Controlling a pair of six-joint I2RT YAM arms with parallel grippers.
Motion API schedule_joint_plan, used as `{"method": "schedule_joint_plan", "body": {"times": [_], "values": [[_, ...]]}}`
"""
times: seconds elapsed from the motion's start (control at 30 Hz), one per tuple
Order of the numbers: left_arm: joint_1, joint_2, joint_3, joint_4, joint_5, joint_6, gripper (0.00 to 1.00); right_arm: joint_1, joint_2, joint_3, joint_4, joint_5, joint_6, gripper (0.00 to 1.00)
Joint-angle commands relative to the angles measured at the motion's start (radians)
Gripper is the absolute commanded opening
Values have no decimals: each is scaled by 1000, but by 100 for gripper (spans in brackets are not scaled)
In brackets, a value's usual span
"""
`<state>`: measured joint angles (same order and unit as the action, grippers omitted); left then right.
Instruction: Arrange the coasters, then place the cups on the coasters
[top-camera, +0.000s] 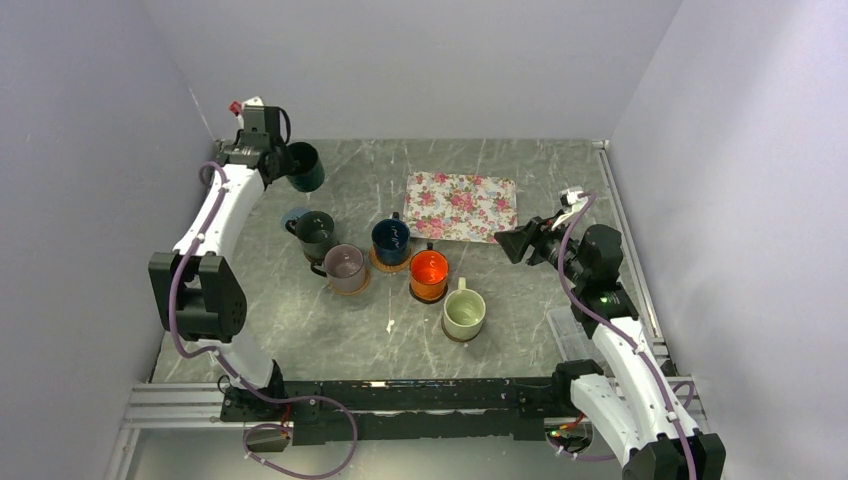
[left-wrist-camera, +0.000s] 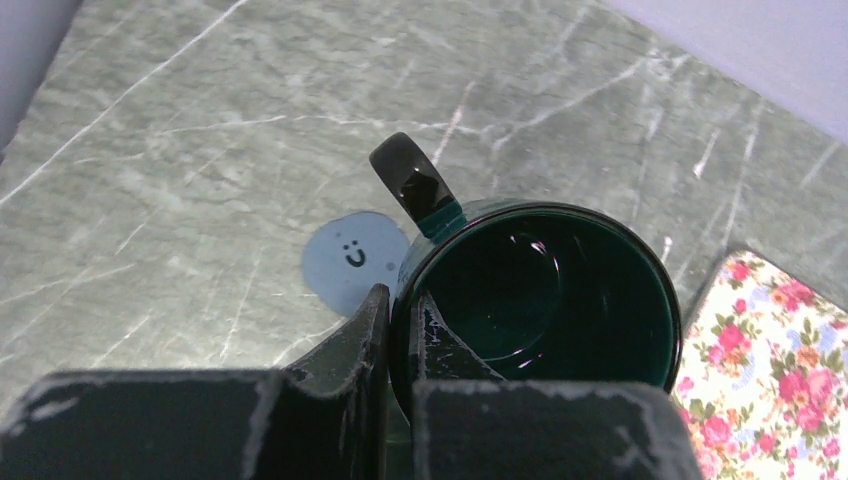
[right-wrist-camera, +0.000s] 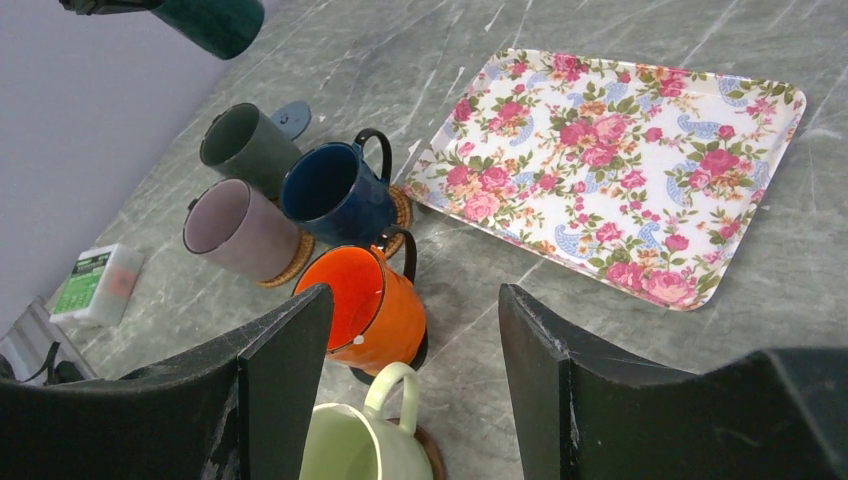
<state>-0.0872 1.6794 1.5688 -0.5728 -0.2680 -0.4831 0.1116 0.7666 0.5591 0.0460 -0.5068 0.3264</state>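
The left hand (left-wrist-camera: 400, 322) pinches the rim of the green cup (left-wrist-camera: 540, 290) and holds it up in the air. The blue coaster (left-wrist-camera: 352, 260) lies bare on the table (left-wrist-camera: 180, 150) below. The right hand (right-wrist-camera: 412, 312) is partly open, near the flowery mat (right-wrist-camera: 610, 170). Five other cups (top-camera: 429, 274) sit close together.

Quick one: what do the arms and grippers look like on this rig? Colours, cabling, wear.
The left arm and right arm have white link shells and black joint housings, with a purple cable looped along each. The left gripper and right gripper are black, with flat wedge-shaped fingers scuffed pale at the edges.
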Motion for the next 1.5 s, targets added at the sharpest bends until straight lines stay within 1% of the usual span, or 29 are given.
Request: {"method": "schedule_joint_plan", "body": {"times": [0.0, 0.3, 0.4, 0.97, 1.47], "values": [[30, -18, 8, 14, -37, -77, 3, -4, -1, 22, 25, -19, 8, 66], [33, 25, -16, -38, -159, -156, 3, -4, -10, 19, 20, -30, 14, 66], [33, 36, -36, -34, -177, -169, 3, -4, -12, 15, 26, -37, 19, 66], [56, 133, -46, -19, -109, -173, 3, -3, 0, 4, 38, -53, 34, 66], [63, 182, -25, -66, -102, -159, 3, -4, 0, -8, 41, -46, 45, 66]]}}
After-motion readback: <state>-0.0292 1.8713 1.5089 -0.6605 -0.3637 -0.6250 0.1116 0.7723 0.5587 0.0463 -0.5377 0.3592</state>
